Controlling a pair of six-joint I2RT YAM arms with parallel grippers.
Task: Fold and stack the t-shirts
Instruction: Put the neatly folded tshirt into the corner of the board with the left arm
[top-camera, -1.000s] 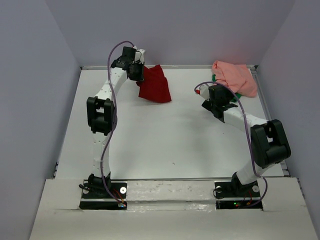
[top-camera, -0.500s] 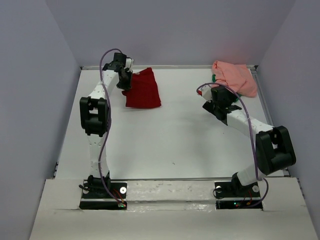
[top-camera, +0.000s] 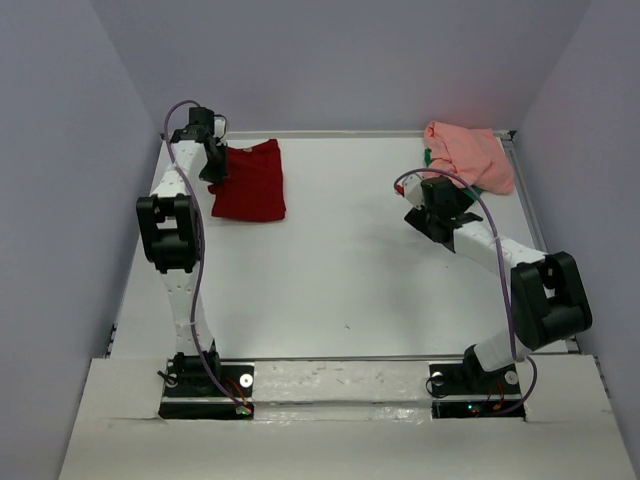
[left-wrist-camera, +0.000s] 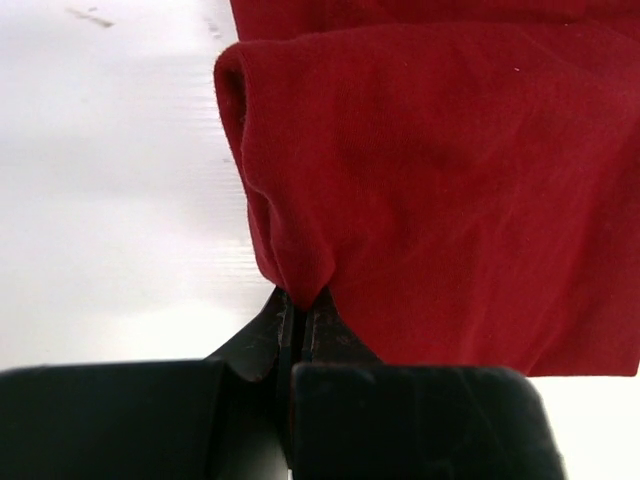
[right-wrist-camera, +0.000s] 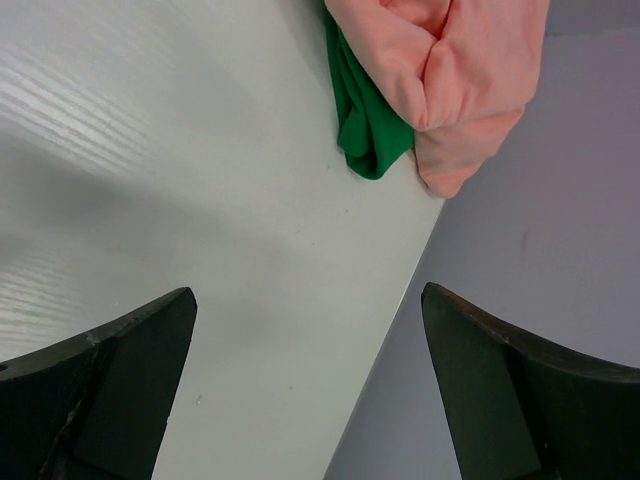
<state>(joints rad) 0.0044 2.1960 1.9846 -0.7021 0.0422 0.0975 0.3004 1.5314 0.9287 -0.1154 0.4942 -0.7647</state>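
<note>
A: What is caught between the fingers of the left gripper (left-wrist-camera: 300, 308)?

B: A pinched fold at the edge of the dark red t-shirt (left-wrist-camera: 450, 180) is clamped there, with the jaws pressed almost together. The rest of the shirt is spread flat on the table (top-camera: 330, 270) just beyond the fingertips.

A: What could go wrong from here?

B: Only a thin bunch of cloth is held. If it is dragged too fast, the fold may be pulled out of the pinch. The layers beyond the tips may also be rumpled and the neat shape lost. A table edge is close beside the fingers, so cloth could be carried over it.

A: And the right gripper (right-wrist-camera: 310, 360)?

B: Its fingers are spread wide and nothing is held. The salmon pink t-shirt (right-wrist-camera: 450, 60) and the green fabric (right-wrist-camera: 365, 120) are piled ahead of the tips, apart from them, at the table's corner. Some pink cloth seems to be draped past the edge, so it could be knocked off by a careless nudge.

A: How are the arms posed?

B: The left arm (top-camera: 170, 235) is stretched far forward, with its wrist bent down to the shirt. The right arm (top-camera: 500, 250) is bent at the elbow, with its wrist raised over the table and aimed at the pile.
</note>
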